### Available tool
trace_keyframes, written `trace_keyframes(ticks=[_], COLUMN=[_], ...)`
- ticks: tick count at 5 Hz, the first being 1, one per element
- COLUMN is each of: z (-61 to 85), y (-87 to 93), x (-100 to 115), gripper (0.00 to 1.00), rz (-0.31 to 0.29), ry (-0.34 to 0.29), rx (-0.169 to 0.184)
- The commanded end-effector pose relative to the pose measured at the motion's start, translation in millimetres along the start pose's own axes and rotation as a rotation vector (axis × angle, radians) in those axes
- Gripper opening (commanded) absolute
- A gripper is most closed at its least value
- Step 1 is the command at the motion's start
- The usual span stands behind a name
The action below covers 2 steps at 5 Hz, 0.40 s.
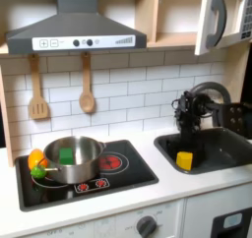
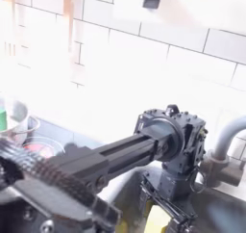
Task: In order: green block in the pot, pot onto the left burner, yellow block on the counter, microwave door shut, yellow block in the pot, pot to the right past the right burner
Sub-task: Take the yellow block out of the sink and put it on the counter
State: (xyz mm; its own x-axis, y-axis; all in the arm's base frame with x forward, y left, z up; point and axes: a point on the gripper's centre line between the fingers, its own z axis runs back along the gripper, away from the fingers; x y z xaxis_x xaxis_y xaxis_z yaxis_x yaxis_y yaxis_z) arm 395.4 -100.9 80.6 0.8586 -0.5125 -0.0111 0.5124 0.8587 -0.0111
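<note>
The steel pot (image 1: 75, 159) sits on the left burner of the black stove, and the green block (image 1: 66, 155) lies inside it. The pot's rim (image 2: 26, 129) also shows at the second exterior view's left edge. In the dark grey sink (image 1: 219, 149) the yellow block (image 1: 184, 160) stands near the front left corner. My gripper (image 1: 185, 134) hangs above that block, open, with nothing between its fingers. In the second exterior view my gripper (image 2: 165, 204) is just over the yellow block (image 2: 154, 220). The microwave door (image 1: 215, 20) at the top right stands ajar. Pale counter (image 1: 148, 188) surrounds the stove and sink.
A rounded yellow-green-orange toy (image 1: 36, 163) lies left of the pot. The dark arched faucet (image 1: 215, 89) rises just behind my gripper. Two wooden utensils (image 1: 87, 89) hang on the tiled wall. The right burner (image 1: 110, 162) is bare.
</note>
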Motion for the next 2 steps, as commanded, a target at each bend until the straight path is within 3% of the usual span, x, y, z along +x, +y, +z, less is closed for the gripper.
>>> trace_keyframes(ticks=[1,2], z=[2.7,6.8], y=[-1.3,0.0], x=[-2.4,-4.6], gripper=[0.00,0.00], rz=[0.012,0.022], ry=[-0.017,-0.033], rx=[0.003,0.006])
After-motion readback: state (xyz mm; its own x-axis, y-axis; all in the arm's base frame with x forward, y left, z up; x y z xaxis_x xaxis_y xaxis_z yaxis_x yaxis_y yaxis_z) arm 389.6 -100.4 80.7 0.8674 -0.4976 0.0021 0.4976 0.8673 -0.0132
